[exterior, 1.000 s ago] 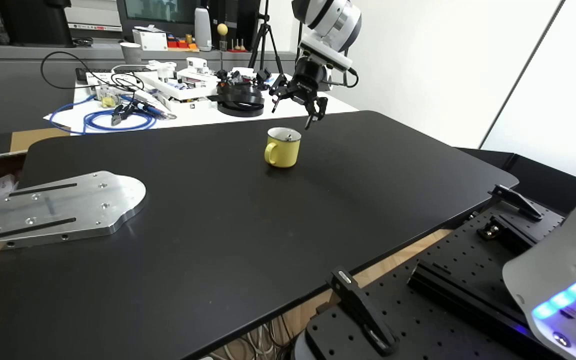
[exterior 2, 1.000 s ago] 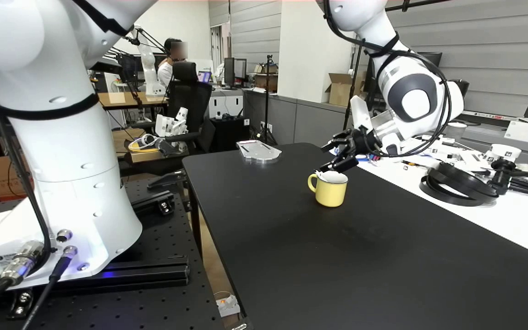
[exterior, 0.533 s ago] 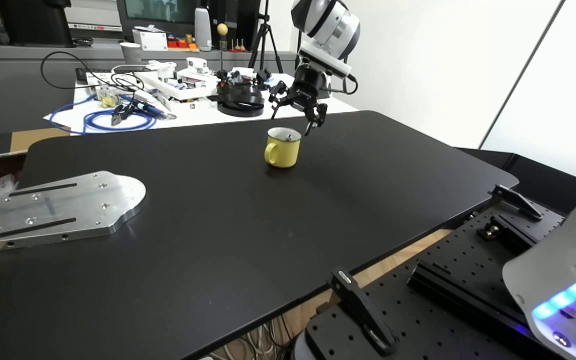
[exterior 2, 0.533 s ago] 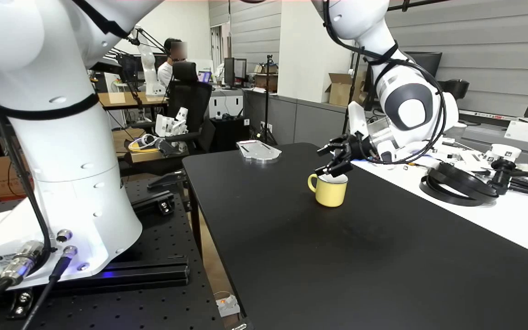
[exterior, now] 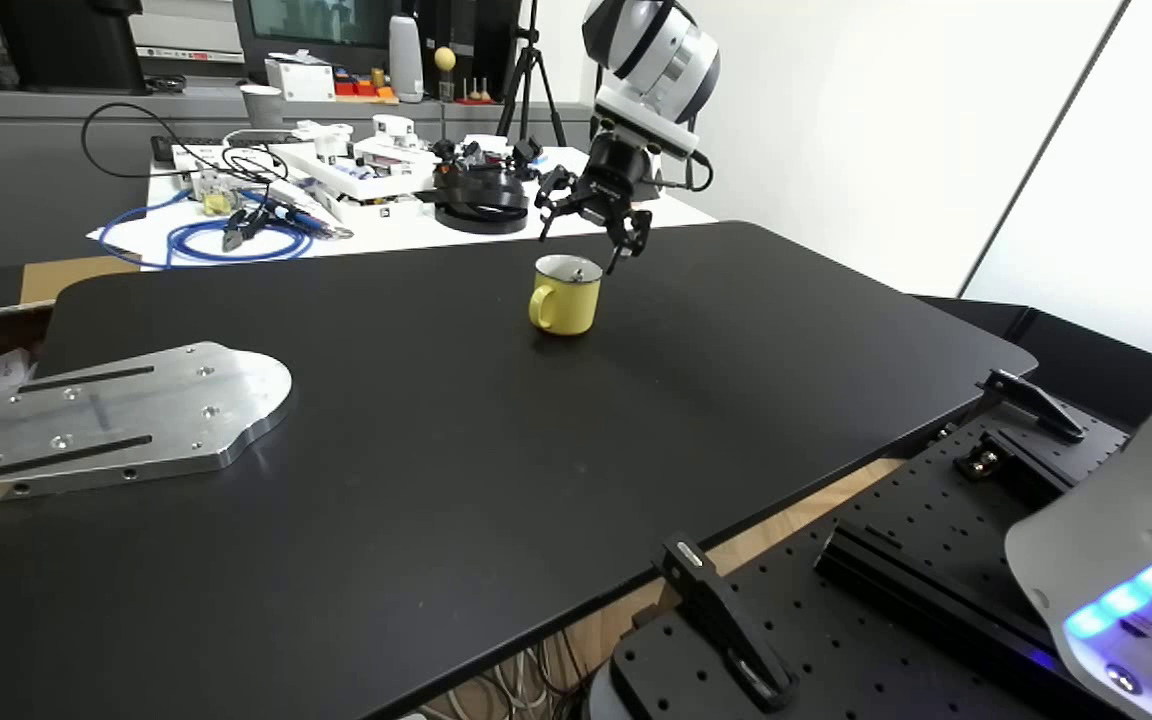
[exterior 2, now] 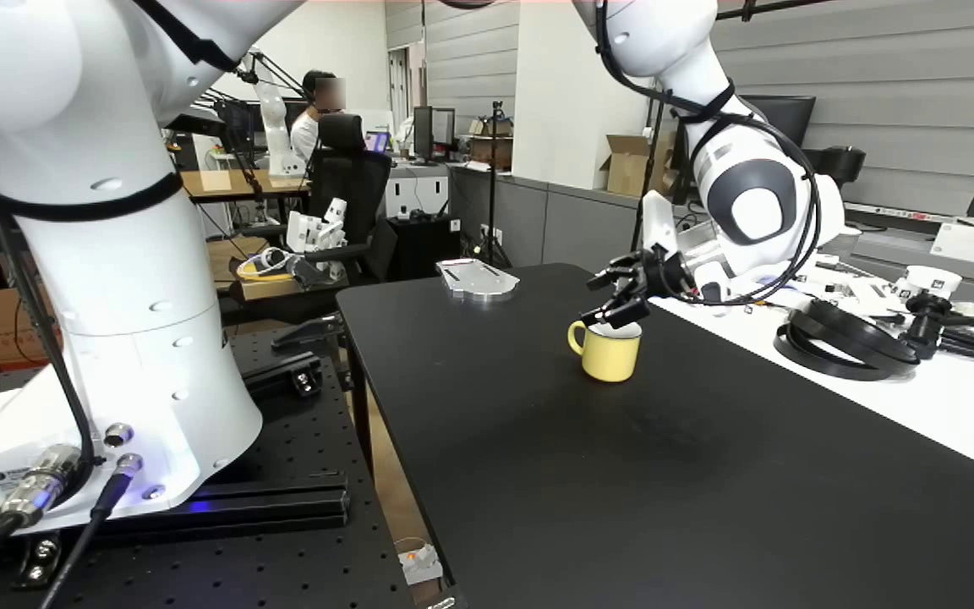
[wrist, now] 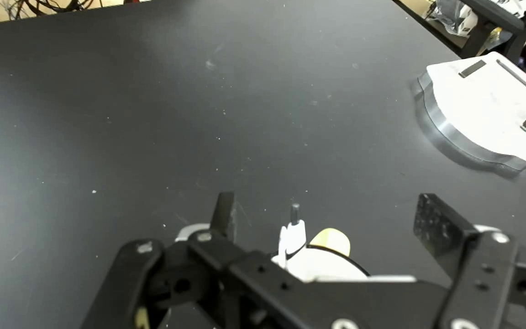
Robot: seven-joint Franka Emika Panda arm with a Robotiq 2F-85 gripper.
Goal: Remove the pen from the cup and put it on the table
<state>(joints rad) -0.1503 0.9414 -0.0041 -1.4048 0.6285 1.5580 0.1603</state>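
The yellow cup (exterior: 564, 303) stands upright on the black table (exterior: 416, 440); it also shows in an exterior view (exterior 2: 610, 355). In the wrist view only part of the cup's rim, white inside and yellow handle (wrist: 333, 239) shows. The pen (wrist: 295, 230), with a white end and a dark tip in the wrist view, stands in the cup and pokes above its rim. In an exterior view only a small bit of the pen (exterior: 579, 275) shows. My gripper (wrist: 334, 219) is open and empty above the cup, its fingers apart on either side of the pen, nearer the left finger.
A silver metal plate (exterior: 126, 410) lies on the table, also seen in the wrist view (wrist: 486, 107). Behind the table is a white table (exterior: 406, 235) with blue cables, white parts and a black round object (exterior: 481, 200). Black clamps (exterior: 726, 620) sit by the robot's base.
Over the last second my gripper has moved down a little toward the cup, mostly in the first half; since then it has hardly moved. The cup and pen have not moved.
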